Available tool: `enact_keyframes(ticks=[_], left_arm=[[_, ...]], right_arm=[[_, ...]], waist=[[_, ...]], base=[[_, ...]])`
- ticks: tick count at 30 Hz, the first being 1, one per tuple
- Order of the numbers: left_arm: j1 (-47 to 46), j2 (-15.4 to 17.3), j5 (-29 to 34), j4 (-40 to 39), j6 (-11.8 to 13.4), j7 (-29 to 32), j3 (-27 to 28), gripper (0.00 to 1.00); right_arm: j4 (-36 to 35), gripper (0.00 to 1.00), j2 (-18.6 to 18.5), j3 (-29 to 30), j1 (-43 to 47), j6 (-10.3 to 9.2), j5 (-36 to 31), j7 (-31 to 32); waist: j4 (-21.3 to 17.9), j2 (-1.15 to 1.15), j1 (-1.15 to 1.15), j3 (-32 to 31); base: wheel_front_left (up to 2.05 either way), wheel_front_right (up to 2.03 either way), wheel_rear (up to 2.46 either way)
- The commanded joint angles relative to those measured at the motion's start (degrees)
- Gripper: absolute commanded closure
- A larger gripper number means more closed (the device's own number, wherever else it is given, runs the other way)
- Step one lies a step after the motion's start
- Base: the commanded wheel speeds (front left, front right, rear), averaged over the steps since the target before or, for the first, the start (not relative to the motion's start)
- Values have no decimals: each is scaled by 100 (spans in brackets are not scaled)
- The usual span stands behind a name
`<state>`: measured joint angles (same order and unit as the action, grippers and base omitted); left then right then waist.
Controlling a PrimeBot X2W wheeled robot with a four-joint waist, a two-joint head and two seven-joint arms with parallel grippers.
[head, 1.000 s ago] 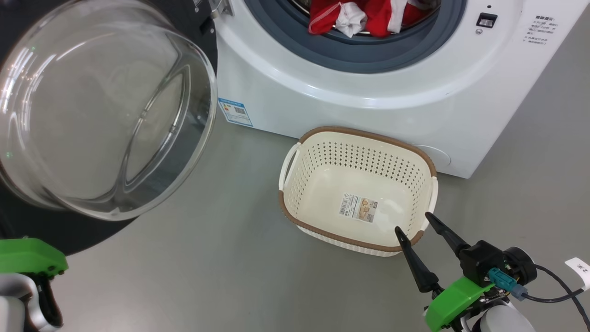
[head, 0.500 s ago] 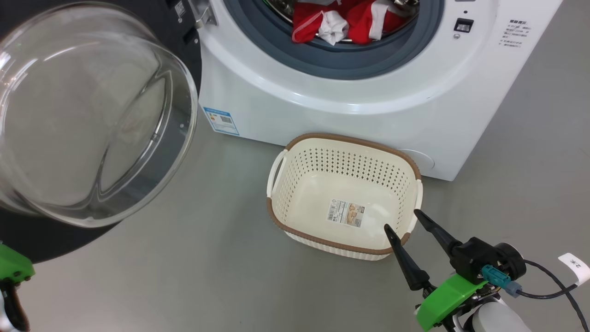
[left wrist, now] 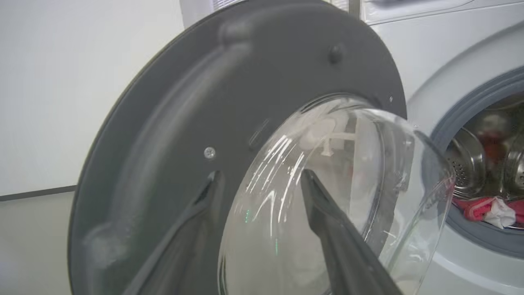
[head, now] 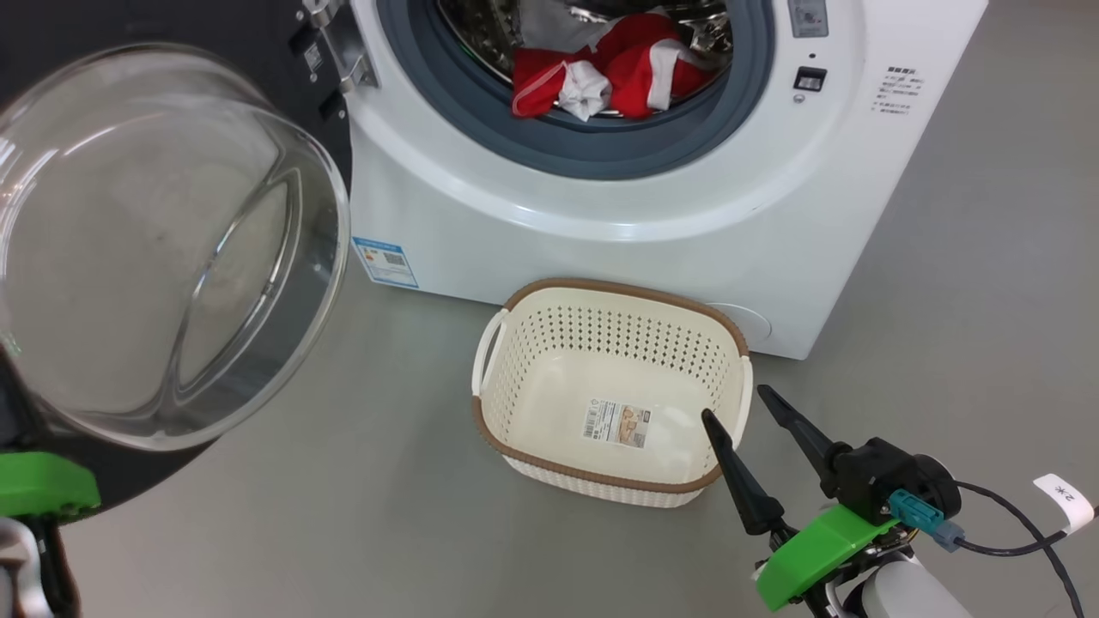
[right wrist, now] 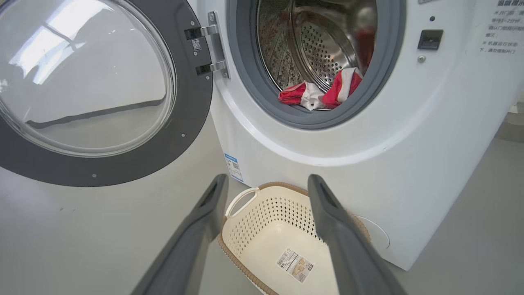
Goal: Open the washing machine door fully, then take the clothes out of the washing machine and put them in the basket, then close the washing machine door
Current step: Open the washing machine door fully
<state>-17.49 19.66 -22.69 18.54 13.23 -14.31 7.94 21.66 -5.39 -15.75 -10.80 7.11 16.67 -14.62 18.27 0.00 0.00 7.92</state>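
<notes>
The washing machine [head: 601, 232] stands with its door [head: 163, 249] swung open to the left, the glass bowl facing me. Red and white clothes [head: 601, 77] lie at the drum's front lip, also seen in the right wrist view as clothes [right wrist: 323, 92]. The cream basket [head: 618, 290] sits on the floor against the machine's front. My right gripper [head: 736, 403] hovers open at the basket's near right corner, nothing between its fingers. My left gripper [left wrist: 260, 177] is open close to the door's inner face [left wrist: 163, 135], one finger over the dark rim, the other over the glass.
Grey floor surrounds the basket [right wrist: 278, 213]. A blue label [head: 385, 262] sits low on the machine's front, and the latch slot [head: 810, 79] is right of the opening. A cable with a white tag [head: 1065, 498] trails from my right wrist. A white wall [left wrist: 61, 82] lies behind the door.
The whole head picture has slid down and left, so the camera moved and more of the drum shows. Door, basket and clothes keep their places. The right gripper stays open by the basket.
</notes>
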Motion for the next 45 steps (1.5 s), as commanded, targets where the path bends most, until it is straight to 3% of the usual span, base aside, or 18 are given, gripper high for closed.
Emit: enact_keyframes(ticks=[1, 5, 7, 8, 21, 29, 45], left_arm=[[-32, 210, 159, -384, -2, -66, 225, 0], [44, 101, 389, -998, -112, -67, 243, 0], [75, -32, 421, -1308, -270, -68, 217, 0], [93, -162, 416, -1520, -478, -68, 144, 0], [195, -891, 254, -1519, -1381, -68, -686, 0], [496, -1134, 153, -1476, -1595, -69, -905, 0], [1470, -1092, 320, -1487, -1706, -69, -730, 0]], right_arm=[[-162, 0, 52, -91, -73, 37, 55, -38], [-198, 0, 103, -42, -78, 37, 73, -38], [-242, 0, 131, 29, -86, 37, 83, -38], [-289, 0, 152, 117, -87, 37, 73, -38], [-744, 0, 205, 740, -199, 37, -102, -38], [-1149, 0, 225, 873, -37, 37, -129, -38], [-1236, 0, 179, 1045, 515, 37, -180, -38]], waist=[[-67, 0, 0, -64], [-152, 0, 0, -118], [-213, 0, 0, -158], [-283, 0, 0, -193], [-1003, 0, 0, -195], [-1572, 0, 0, -279], [-2365, 0, 0, -718]], base=[[0, 0, 0], [0, 0, 0], [0, 0, 0], [0, 0, 0], [0, 0, 0], [0, 0, 0], [0, 0, 0]])
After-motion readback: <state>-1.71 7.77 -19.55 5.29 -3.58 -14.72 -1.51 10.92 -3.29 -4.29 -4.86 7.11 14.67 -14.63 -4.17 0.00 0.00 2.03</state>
